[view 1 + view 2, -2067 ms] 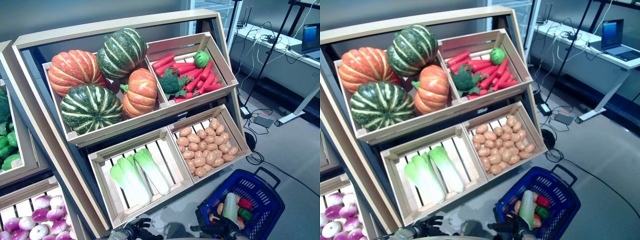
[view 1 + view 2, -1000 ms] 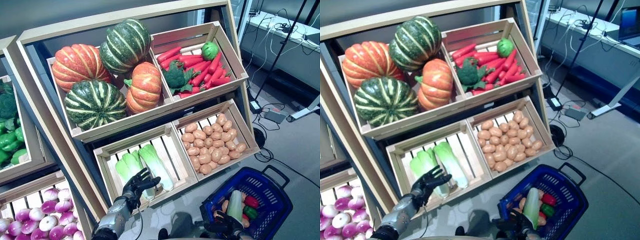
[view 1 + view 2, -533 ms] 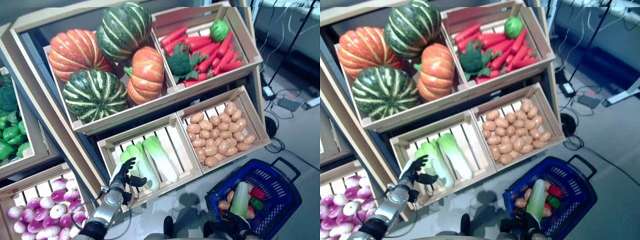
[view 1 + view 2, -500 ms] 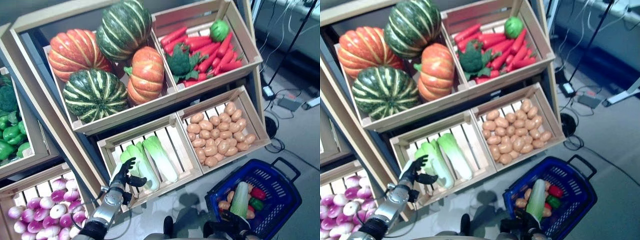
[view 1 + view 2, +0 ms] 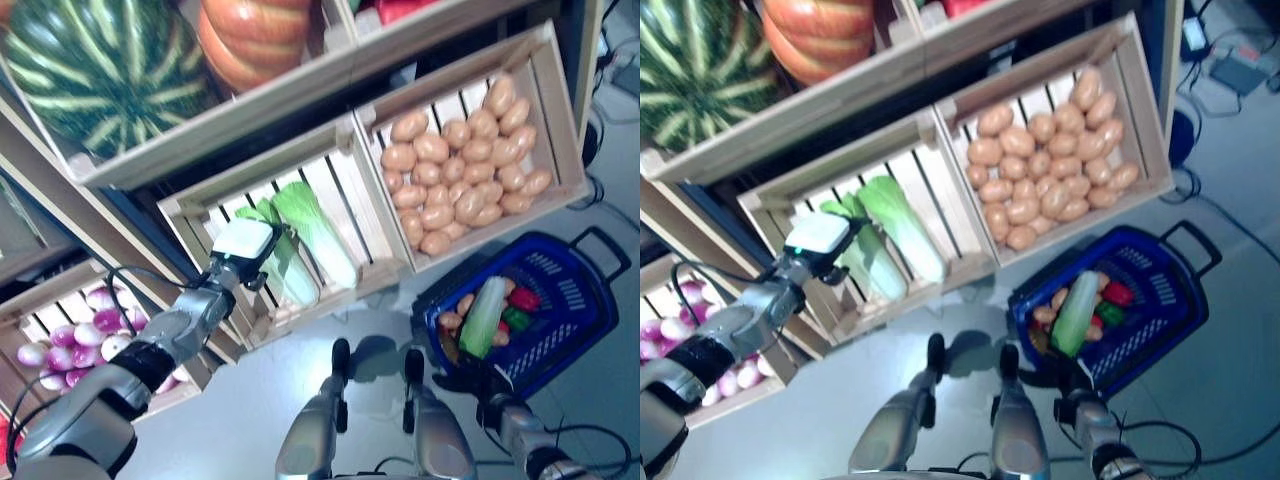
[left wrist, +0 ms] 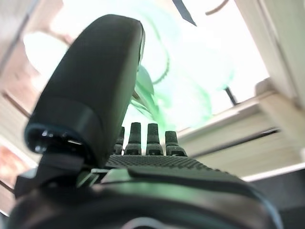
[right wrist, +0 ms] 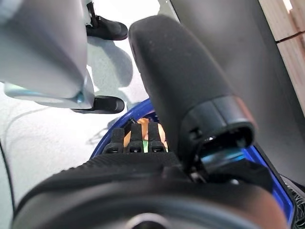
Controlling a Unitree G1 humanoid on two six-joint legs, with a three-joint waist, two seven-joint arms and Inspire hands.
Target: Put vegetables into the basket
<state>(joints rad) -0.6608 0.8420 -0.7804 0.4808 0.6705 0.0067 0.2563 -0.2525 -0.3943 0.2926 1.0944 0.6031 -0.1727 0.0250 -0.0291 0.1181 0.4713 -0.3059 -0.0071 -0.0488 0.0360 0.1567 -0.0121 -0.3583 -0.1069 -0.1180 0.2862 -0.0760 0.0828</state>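
Observation:
My left hand (image 5: 243,243) reaches into the stand's lower wooden crate (image 5: 262,158) and sits over the leafy end of a green-and-white cabbage (image 5: 293,277). In the left wrist view its fingers (image 6: 142,138) are straight, with the pale green cabbage (image 6: 186,90) just past them. The blue basket (image 5: 572,322) stands on the floor at the lower right. It holds a long pale green cabbage (image 5: 484,316), a red pepper (image 5: 523,298), a green one (image 5: 513,319) and brown potatoes (image 5: 452,321). My right hand (image 5: 472,381) is open at the basket's near rim (image 7: 144,108).
A second cabbage (image 5: 318,236) lies to the right of the first in the same crate. A crate of potatoes (image 5: 560,120) juts out just above the basket. A lower crate (image 5: 55,300) sits under my left arm. Grey floor lies in front of the stand.
The camera has tilted down and closer to the stand. My left hand has moved forward from the crate's front edge onto the left cabbage. My right hand has stayed by the basket.

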